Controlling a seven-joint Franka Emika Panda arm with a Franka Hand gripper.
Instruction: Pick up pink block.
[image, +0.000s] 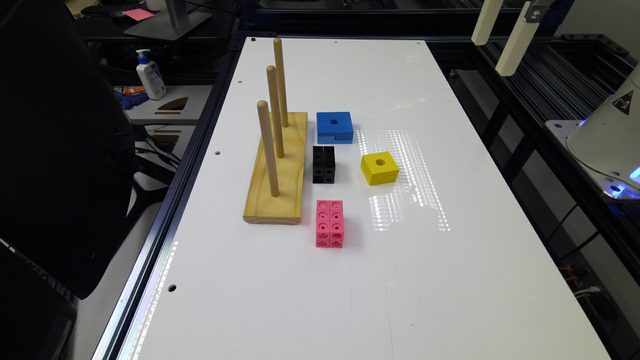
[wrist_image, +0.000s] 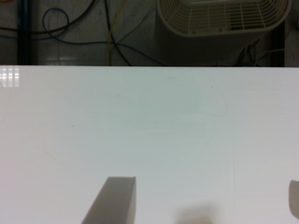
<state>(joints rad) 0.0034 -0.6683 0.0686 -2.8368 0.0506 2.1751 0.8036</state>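
The pink block (image: 330, 223) lies on the white table (image: 450, 280), well clear of the gripper and held by nothing. It is bright pink plastic, an oblong made of small joined cubes — two cubes wide and three long on its top face, as far as the exterior view shows — and each small face has one round hole. Its long side points away from the camera.

Just beside it, toward the exterior view's left, stands the wooden base (image: 280, 172) with three upright wooden pegs (image: 268, 147); nothing is threaded on any peg. Beyond the pink block there is one black block (image: 324, 164) of the same joined-cube kind, close to the base. Farther still is one blue block (image: 334, 127) with a round hole on top, and to the exterior view's right of the black one, one yellow block (image: 380, 168), also with one hole. None of the four blocks touches another.

In the wrist view the gripper (wrist_image: 201, 205) hangs over bare table: one grey finger (wrist_image: 114, 200) shows at one side and a small part of the other at the far edge, so the pincer stands wide and holds nothing. A pale object with a slatted grille sits past the table's edge; what it is cannot be told.
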